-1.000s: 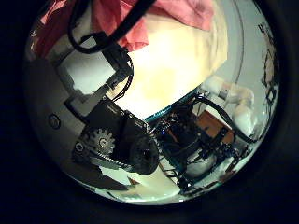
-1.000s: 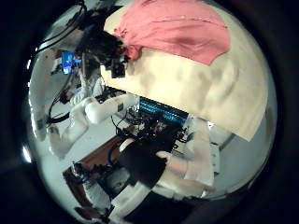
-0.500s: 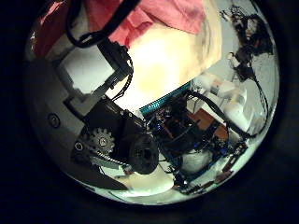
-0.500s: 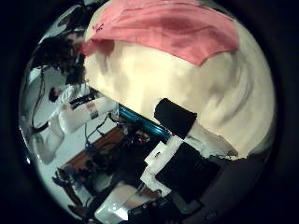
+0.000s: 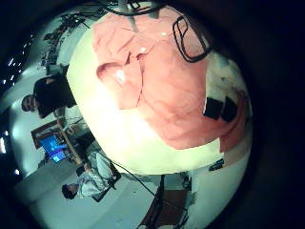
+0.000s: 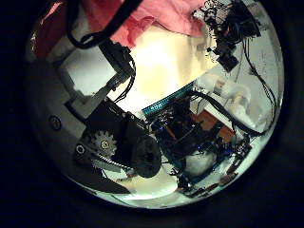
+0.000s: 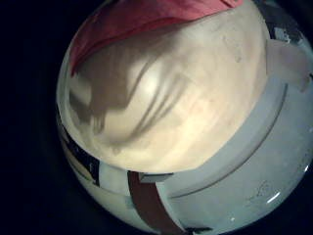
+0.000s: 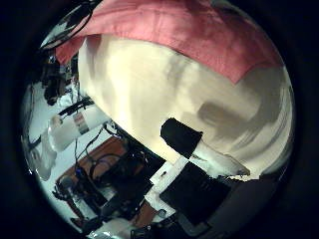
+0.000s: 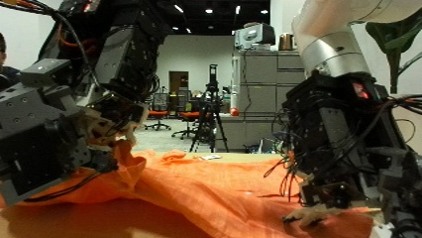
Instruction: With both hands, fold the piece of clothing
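I see orange garment (image 9: 224,193) spread on table (image 9: 79,223) | left hand (image 9: 72,124) grasping its far-left edge | right hand (image 9: 337,149) fingers: can't tell

I can read no words, labels, numbers or signs anywhere around me in these views.

Beyond the table (image 9: 79,220) you have a grey cabinet (image 9: 263,94) at about two o'clock in the outside view, with a dark box-like device (image 9: 256,37) sitting on top of it. Just beside the cabinet, toward twelve o'clock, stands a black tripod (image 9: 210,114). At ten to eleven o'clock you can make out office chairs (image 9: 161,111), and small ceiling lights (image 9: 209,11) dot the dark ceiling.
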`<action>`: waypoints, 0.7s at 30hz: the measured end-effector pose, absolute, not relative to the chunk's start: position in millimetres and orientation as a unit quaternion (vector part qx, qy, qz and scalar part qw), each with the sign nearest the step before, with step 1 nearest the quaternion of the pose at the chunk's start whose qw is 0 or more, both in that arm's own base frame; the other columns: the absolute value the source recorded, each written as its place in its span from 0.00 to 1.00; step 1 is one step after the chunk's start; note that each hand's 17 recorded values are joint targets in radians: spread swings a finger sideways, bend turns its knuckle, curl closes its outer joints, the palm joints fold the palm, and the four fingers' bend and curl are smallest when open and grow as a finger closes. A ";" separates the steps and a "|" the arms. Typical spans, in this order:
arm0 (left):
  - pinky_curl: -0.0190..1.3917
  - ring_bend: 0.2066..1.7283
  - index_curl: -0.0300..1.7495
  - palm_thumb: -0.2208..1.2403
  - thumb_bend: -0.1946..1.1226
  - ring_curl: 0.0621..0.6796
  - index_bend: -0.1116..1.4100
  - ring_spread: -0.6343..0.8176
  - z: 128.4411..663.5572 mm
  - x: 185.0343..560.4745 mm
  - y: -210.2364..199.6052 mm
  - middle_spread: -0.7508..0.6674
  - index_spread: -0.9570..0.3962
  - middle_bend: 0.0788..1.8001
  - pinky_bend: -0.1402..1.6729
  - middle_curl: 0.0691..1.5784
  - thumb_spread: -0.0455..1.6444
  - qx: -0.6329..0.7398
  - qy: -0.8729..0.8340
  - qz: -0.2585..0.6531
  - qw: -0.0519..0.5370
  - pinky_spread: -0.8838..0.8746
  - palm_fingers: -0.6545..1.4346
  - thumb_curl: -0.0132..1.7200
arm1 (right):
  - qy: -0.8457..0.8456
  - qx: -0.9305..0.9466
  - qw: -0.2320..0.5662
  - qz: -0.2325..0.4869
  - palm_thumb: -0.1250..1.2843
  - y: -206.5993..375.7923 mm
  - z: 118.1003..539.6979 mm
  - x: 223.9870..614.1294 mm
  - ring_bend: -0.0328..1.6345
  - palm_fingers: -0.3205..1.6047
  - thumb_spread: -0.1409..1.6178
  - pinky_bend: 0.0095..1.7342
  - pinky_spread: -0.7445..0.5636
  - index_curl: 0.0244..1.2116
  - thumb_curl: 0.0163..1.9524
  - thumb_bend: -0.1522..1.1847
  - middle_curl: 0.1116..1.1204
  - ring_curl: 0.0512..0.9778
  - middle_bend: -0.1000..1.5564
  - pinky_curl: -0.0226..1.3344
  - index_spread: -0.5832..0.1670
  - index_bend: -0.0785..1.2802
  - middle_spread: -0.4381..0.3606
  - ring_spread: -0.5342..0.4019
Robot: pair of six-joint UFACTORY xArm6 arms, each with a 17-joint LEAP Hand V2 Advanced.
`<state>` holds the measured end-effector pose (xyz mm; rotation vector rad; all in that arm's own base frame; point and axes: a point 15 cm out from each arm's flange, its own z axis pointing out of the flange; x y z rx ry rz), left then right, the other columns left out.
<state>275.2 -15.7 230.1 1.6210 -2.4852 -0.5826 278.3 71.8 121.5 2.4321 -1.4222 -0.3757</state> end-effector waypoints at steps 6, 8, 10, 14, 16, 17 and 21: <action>0.41 0.77 0.84 0.78 0.14 0.77 0.18 0.13 232.7 275.3 -14.9 0.07 0.20 0.41 0.75 0.77 0.61 0.535 -0.820 -0.193 0.057 0.13 0.79 0.46 | -0.490 0.849 0.167 -0.107 0.48 68.7 120.9 286.6 0.32 0.52 0.67 0.11 0.51 0.28 0.14 0.11 0.31 0.26 0.27 0.18 0.41 0.21 0.43 0.42; 0.41 0.78 0.85 0.78 0.14 0.76 0.18 0.13 234.2 275.9 -14.9 0.07 0.21 0.41 0.75 0.77 0.61 0.536 -0.820 -0.192 0.056 0.13 0.79 0.46 | -0.490 0.849 0.179 -0.091 0.53 65.3 122.0 289.2 0.36 0.63 0.66 0.15 0.42 0.28 0.15 0.12 0.32 0.27 0.30 0.18 0.39 0.20 0.40 0.36; 0.41 0.78 0.85 0.78 0.14 0.76 0.18 0.13 235.4 275.4 -14.8 0.07 0.22 0.41 0.75 0.77 0.61 0.536 -0.820 -0.193 0.057 0.13 0.79 0.46 | -0.489 0.848 0.185 -0.082 0.57 62.8 123.1 291.3 0.40 0.74 0.65 0.20 0.31 0.30 0.16 0.12 0.34 0.30 0.32 0.20 0.35 0.21 0.37 0.30; 0.41 0.78 0.87 0.78 0.14 0.76 0.18 0.13 243.1 278.2 -14.8 0.07 0.23 0.41 0.75 0.78 0.61 0.537 -0.819 -0.192 0.054 0.13 0.79 0.46 | -0.485 0.850 0.194 -0.067 0.64 61.2 128.5 296.2 0.47 0.88 0.64 0.29 0.18 0.37 0.17 0.12 0.42 0.38 0.42 0.25 0.30 0.32 0.32 0.25; 0.41 0.78 0.87 0.78 0.14 0.76 0.18 0.13 248.1 277.5 -14.3 0.07 0.23 0.41 0.75 0.78 0.61 0.537 -0.819 -0.195 0.057 0.13 0.79 0.46 | -0.484 0.851 0.194 -0.064 0.70 60.8 130.3 297.0 0.54 0.93 0.62 0.38 0.16 0.44 0.18 0.12 0.49 0.44 0.52 0.30 0.30 0.45 0.31 0.25; 0.41 0.78 0.87 0.78 0.14 0.76 0.18 0.13 251.9 276.0 -13.5 0.07 0.24 0.41 0.75 0.78 0.61 0.536 -0.818 -0.198 0.062 0.13 0.79 0.46 | -0.483 0.852 0.194 -0.064 0.72 60.5 131.7 296.3 0.57 0.92 0.62 0.41 0.17 0.46 0.19 0.12 0.51 0.46 0.55 0.32 0.30 0.49 0.31 0.25; 0.40 0.78 0.88 0.78 0.14 0.76 0.18 0.13 260.6 274.1 -13.9 0.06 0.25 0.41 0.75 0.78 0.61 0.528 -0.822 -0.201 0.069 0.13 0.79 0.47 | -0.479 0.853 0.197 -0.066 0.83 59.2 141.0 291.8 0.65 0.88 0.61 0.53 0.20 0.53 0.22 0.17 0.58 0.53 0.64 0.39 0.31 0.61 0.31 0.27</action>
